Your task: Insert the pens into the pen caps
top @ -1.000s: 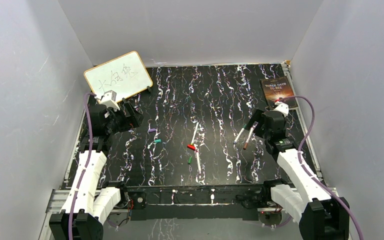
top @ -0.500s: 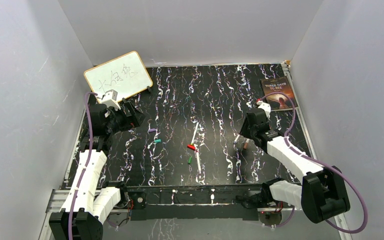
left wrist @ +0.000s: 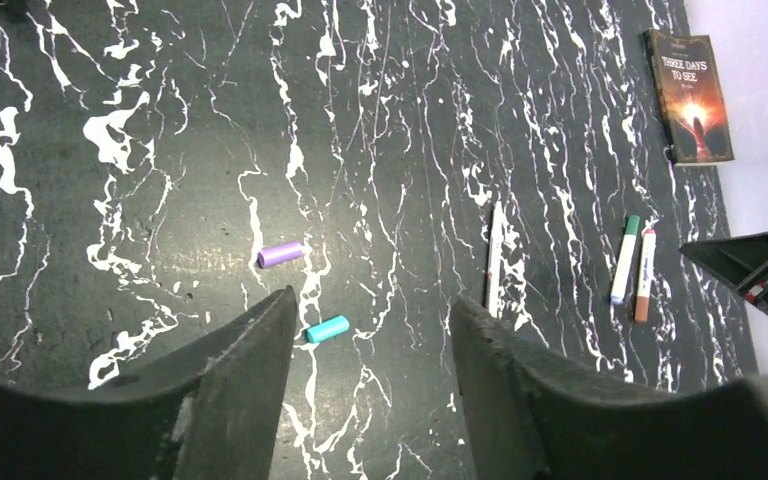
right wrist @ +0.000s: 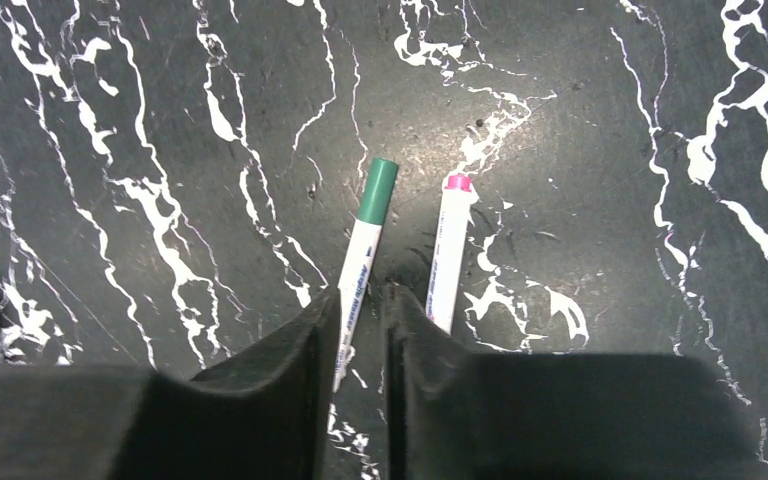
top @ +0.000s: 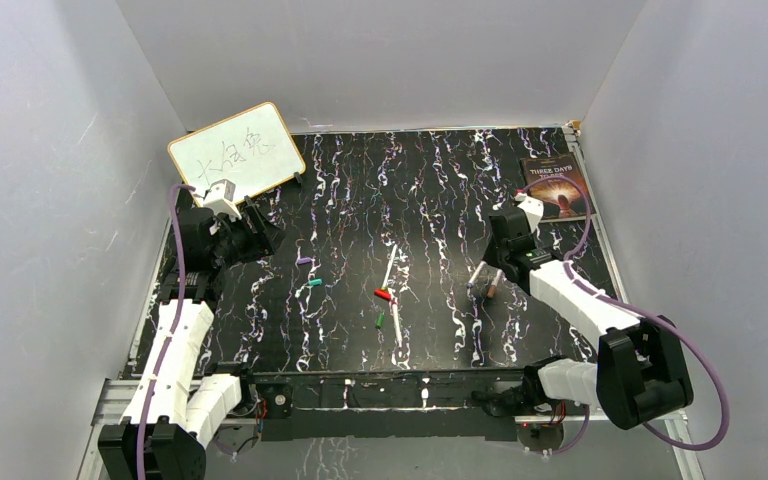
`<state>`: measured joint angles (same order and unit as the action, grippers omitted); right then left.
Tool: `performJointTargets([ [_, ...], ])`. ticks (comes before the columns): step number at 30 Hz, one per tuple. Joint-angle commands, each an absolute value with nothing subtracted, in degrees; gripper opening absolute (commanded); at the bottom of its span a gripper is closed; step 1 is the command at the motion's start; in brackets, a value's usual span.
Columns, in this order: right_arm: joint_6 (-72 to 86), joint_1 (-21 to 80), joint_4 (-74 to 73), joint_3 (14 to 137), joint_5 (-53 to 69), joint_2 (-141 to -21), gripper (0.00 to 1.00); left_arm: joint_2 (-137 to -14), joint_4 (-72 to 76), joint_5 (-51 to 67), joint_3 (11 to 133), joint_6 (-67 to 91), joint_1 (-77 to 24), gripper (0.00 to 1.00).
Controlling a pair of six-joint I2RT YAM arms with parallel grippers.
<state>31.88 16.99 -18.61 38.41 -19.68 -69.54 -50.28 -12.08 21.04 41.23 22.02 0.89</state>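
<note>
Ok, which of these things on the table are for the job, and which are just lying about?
For the job: green-ended pen, pink-tipped pen, middle pen, nearest pen, purple cap, teal cap, red cap, green cap.
Lying about: whiteboard, book.

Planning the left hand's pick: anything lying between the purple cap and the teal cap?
Nothing. Only bare tabletop separates the purple cap from the teal cap. It is clearest in the left wrist view.

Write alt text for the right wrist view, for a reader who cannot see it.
The right gripper, jaws narrowly apart, hovers above a green-ended white pen lying on the black, white-veined table. A pink-ended pen lies just right of it, outside the jaws.
</note>
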Motion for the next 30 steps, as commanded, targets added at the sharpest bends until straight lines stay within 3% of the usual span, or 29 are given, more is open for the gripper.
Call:
performJointTargets([
  [1, 32.39, 17.23, -17.80, 42.18, -21.95, -70.00, 0.11, -49.74, -12.91, 21.93, 41.83, 21.80, 0.60, 0.51],
  [6, 31.99, 17.23, -17.23, 41.50, -22.82, -70.89, 0.02, -49.95, -13.05, 21.08, 41.82, 21.72, 0.59, 0.22],
  [8, 31.91, 17.23, -16.76, 41.28, -22.94, -71.16, 0.04, -50.10, -12.88, 20.97, 41.68, 21.57, 0.59, 0.16],
  [13, 31.89, 17.20, -15.02, 41.02, -22.93, -72.15, 0.04, -50.52, -12.83, 20.79, 41.73, 21.45, 0.56, 0.10],
  [16, 32.15, 17.13, -14.57, 41.35, -23.05, -73.27, 0.00, -50.53, -12.93, 20.64, 41.66, 21.31, 0.55, 0.00],
  [26, 33.22, 16.57, -13.48, 41.49, -21.73, -76.37, 0.00, -50.80, -12.96, 20.57, 41.60, 21.27, 0.61, 0.02],
  [30, 33.22, 16.33, -13.48, 41.48, -22.15, -76.55, 0.25, -50.75, -12.59, 20.48, 41.40, 21.35, 0.60, 0.25],
])
